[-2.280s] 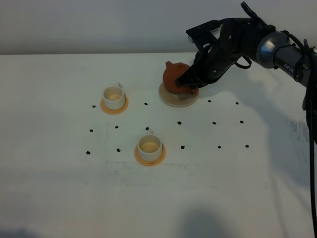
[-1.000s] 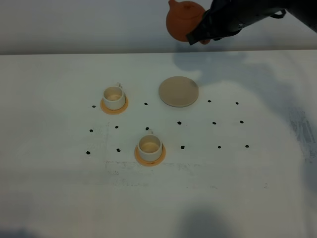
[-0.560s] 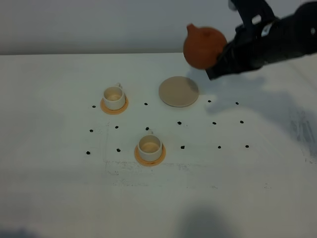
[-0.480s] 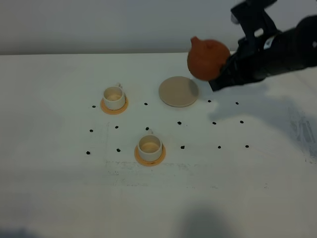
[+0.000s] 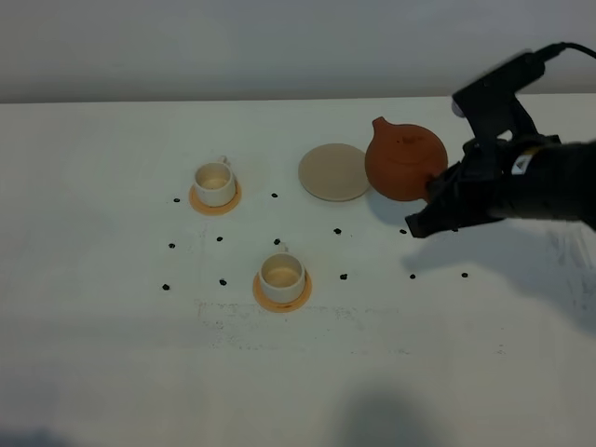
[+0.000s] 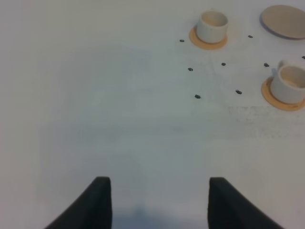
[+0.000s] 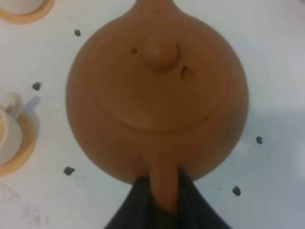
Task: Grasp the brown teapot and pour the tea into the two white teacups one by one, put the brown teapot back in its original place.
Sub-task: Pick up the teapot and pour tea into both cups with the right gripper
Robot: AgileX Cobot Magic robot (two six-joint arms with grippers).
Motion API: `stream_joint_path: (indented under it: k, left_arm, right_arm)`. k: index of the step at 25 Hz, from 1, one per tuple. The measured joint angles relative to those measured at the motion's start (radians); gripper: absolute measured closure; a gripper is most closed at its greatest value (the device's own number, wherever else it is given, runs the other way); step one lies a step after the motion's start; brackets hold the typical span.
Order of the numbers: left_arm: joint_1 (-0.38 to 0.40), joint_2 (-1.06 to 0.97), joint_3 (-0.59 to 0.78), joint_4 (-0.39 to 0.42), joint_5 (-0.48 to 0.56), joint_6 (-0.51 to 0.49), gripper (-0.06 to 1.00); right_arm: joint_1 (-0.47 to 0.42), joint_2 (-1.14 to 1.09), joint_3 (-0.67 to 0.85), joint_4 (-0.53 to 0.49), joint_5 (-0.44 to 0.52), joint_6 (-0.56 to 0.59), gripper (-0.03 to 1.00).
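Right gripper [image 7: 164, 196] is clamped on the teapot [image 5: 403, 163] handle [image 7: 164, 177] — carry it level past the front of the coaster [image 5: 333, 173] to the nearer cup [image 5: 213, 182], centre the spout [image 5: 379, 125], tip slowly.

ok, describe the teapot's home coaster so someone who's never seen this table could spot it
On the white table, find the brown teapot near the far edge. The flat round beige disc on its cup-facing side is it: bare, and wider and paler than the two orange-tan saucers, each holding a white cup.
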Motion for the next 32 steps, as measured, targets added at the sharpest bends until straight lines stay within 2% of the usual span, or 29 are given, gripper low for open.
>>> stream_joint_path:
  k: [4, 8, 18, 25, 32]
  left_arm:
    - [0.000, 0.000, 0.000, 0.000, 0.000, 0.000, 0.47]
    - [0.000, 0.000, 0.000, 0.000, 0.000, 0.000, 0.47]
    - [0.000, 0.000, 0.000, 0.000, 0.000, 0.000, 0.47]
    - [0.000, 0.000, 0.000, 0.000, 0.000, 0.000, 0.47]
    - [0.000, 0.000, 0.000, 0.000, 0.000, 0.000, 0.47]
  right_arm:
    - [0.010, -0.059, 0.102, 0.001, -0.123, 0.000, 0.88]
    - [0.026, -0.077, 0.168, 0.002, -0.164, 0.000, 0.88]
    - [0.069, -0.077, 0.197, 0.002, -0.118, -0.077, 0.88]
    - [0.148, -0.063, 0.196, 0.001, -0.119, -0.088, 0.88]
    - [0.175, 0.010, 0.168, -0.087, -0.119, -0.091, 0.88]
